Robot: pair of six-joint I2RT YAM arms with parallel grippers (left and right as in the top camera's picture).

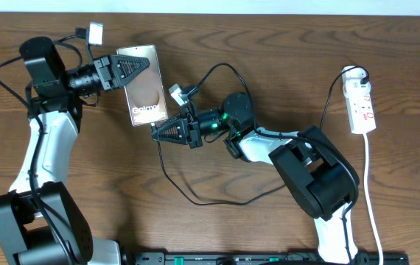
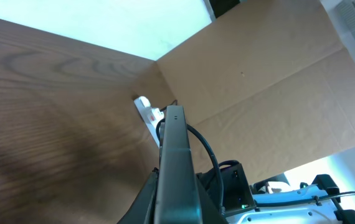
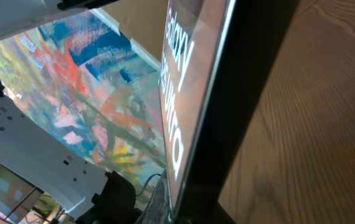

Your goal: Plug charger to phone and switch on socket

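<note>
Across the bronze-brown face of the phone (image 1: 145, 85) runs white "Galaxy" lettering. In the right wrist view the same word stands huge and cropped on the glass (image 3: 180, 81), with a second line under it that seems to read "Ultra". Beyond the phone there is a bright painted pattern of red, blue and green. The phone is held above the upper left of the dark wood-grain table (image 1: 269, 44), slightly tilted. The left end effector (image 1: 140, 66) is clamped on its upper part, and the left wrist view shows the handset edge-on as a thin grey slab (image 2: 175, 162) between the fingers. The right end effector (image 1: 158, 131) is closed, its tips just beside the phone's lower edge. Whether it pinches the plug tip cannot be told, since the tip is hidden. The charger (image 1: 195, 200), a thin black cable, leads away from those tips in a wide loop over the table and passes under the right arm. The socket (image 1: 362, 105), a white oblong strip with small red marks too small to read, lies well apart at the right edge. Its white lead (image 1: 372, 199) trails toward the near edge. A flat brown board (image 2: 258, 81) stands at the right end of the table.
</note>
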